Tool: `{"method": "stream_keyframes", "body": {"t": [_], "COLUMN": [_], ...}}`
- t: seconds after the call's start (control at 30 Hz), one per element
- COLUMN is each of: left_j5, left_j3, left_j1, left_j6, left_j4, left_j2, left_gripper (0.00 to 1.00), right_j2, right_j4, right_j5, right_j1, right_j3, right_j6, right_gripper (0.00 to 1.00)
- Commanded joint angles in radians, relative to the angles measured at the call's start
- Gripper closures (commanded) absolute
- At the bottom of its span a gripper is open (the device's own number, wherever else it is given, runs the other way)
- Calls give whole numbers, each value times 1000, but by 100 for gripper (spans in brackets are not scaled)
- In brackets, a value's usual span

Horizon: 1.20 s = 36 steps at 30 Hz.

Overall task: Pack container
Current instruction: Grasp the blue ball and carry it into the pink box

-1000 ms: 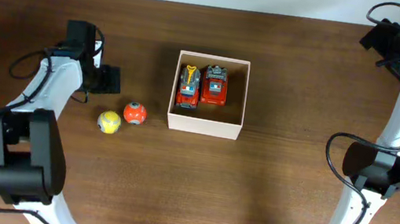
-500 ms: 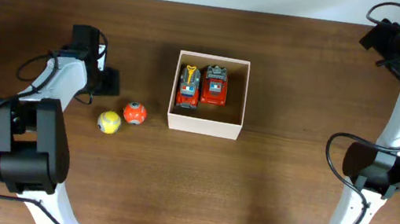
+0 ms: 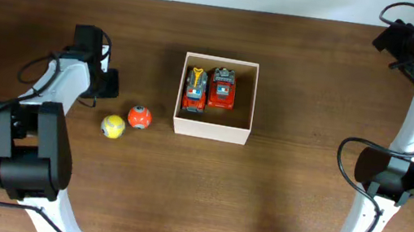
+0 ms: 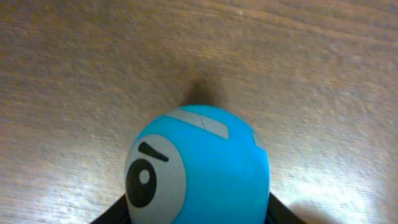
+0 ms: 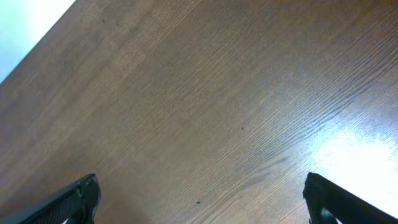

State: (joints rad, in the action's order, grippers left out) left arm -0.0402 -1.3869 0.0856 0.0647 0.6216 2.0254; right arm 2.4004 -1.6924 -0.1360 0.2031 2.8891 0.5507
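The container (image 3: 212, 131), a square cream-white box with a tan inside, stands mid-table with two toy cars (image 3: 208, 89) side by side in it. To its left lie a yellow ball (image 3: 112, 126) and an orange ball (image 3: 139, 116). In the left wrist view a blue ball (image 4: 205, 162) with a painted eye sits on the wood, and my left gripper (image 4: 199, 216) is shut on it, a black finger against each side. From overhead the left gripper (image 3: 105, 83) hides this ball. My right gripper (image 5: 202, 202) hangs open over bare wood at the far right corner (image 3: 395, 39).
The brown wooden table (image 3: 276, 200) ends at a white strip along the back edge. The right arm's base (image 3: 394, 181) stands at the right side, and the left arm's base (image 3: 23, 163) at the near left.
The left gripper's fingers have come in from wide open onto the blue ball, and its head has moved slightly down. The right arm, the box and the other balls have not moved.
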Motion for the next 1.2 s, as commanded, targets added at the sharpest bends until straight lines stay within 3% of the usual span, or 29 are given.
{"method": "stream_keyframes", "body": {"t": [0.0, 0.27, 0.4, 0.53, 0.77, 1.17], "left_j5": [59, 310, 654, 827, 821, 476], "left_j3": [-71, -251, -298, -298, -298, -297], "left_j1": [2, 2, -2, -33, -146, -362], "left_j6": [-2, -33, -183, -308, -491, -494], "left_j4": [46, 226, 296, 349, 472, 493], "left_j2": [-14, -79, -119, -141, -141, -141], "left_gripper": [59, 59, 59, 60, 63, 63], "right_j2": [-25, -25, -25, -25, -25, -25], "right_j4": [-6, -6, -6, -6, -6, -6], "right_j5": [-2, -2, -2, -2, -2, -2], "right_j1": [1, 1, 1, 1, 1, 1], "right_j3": [15, 15, 15, 15, 15, 15], "right_j6": [11, 11, 11, 11, 11, 11], "right_gripper": [1, 1, 1, 1, 1, 1]}}
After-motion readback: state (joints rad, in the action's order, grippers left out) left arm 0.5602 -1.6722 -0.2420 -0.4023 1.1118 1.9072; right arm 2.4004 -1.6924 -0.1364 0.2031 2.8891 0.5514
